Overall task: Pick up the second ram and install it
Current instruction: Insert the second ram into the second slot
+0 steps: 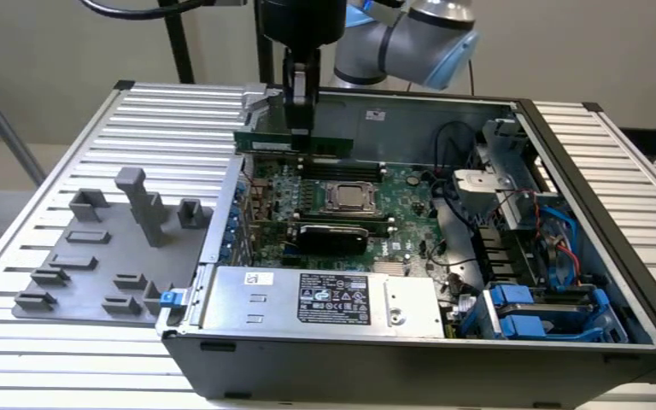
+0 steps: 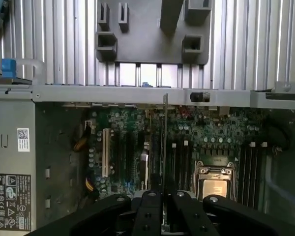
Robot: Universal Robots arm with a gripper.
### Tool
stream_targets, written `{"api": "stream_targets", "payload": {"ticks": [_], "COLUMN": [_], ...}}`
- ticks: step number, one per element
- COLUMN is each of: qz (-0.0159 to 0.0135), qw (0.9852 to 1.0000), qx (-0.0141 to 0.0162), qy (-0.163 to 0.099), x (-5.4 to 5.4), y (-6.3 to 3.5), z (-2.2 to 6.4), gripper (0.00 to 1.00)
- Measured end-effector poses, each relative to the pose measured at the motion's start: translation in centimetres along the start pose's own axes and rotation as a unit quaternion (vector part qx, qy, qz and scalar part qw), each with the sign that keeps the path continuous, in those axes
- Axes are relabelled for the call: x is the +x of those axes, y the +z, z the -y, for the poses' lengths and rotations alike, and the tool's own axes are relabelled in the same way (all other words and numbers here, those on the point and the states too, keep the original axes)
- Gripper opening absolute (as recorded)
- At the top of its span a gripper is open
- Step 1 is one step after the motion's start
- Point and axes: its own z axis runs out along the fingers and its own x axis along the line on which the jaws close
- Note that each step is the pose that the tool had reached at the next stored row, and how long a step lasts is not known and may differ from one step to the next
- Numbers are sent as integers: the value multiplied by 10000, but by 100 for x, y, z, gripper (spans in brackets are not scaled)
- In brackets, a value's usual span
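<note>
My gripper hangs over the back of the open computer case, shut on the second ram. The ram is a long, thin green stick held by its upper edge. It hangs level a little above the green motherboard, near the case's far wall. In the wrist view the ram appears edge-on as a thin line running out from my gripper. It lies over the board between the long dark slots and the white slot, beside the silver CPU socket.
A grey fixture plate with upright blocks lies on the ribbed table at the exterior view's left. The power supply fills the case's near side. Blue drive bays and cables crowd the exterior view's right. The CPU socket sits mid-board.
</note>
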Motion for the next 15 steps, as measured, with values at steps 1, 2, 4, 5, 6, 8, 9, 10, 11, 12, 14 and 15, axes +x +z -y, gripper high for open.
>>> {"api": "stream_targets", "payload": {"ticks": [1, 2, 4, 5, 6, 8, 9, 10, 11, 12, 14, 15], "qz": [0, 0, 1, 1, 1, 0, 0, 0, 0, 0, 1, 1], "qw": [10000, 10000, 10000, 10000, 10000, 10000, 10000, 10000, 10000, 10000, 10000, 10000], "qx": [0, 0, 0, 0, 0, 0, 0, 0, 0, 0, 1, 0], "qy": [0, 0, 0, 0, 0, 0, 0, 0, 0, 0, 0, 0], "x": [-23, -45, -90, -110, -130, -169, -190, -210, -231, -252, -296, -317], "y": [17, 35, 71, 89, 107, 141, 158, 176, 193, 211, 246, 263], "z": [43, 86, 179, 226, 271, 359, 406, 452, 496, 536, 602, 626], "gripper": [0, 0, 0, 0, 0, 0, 0, 0, 0, 0, 0, 0]}}
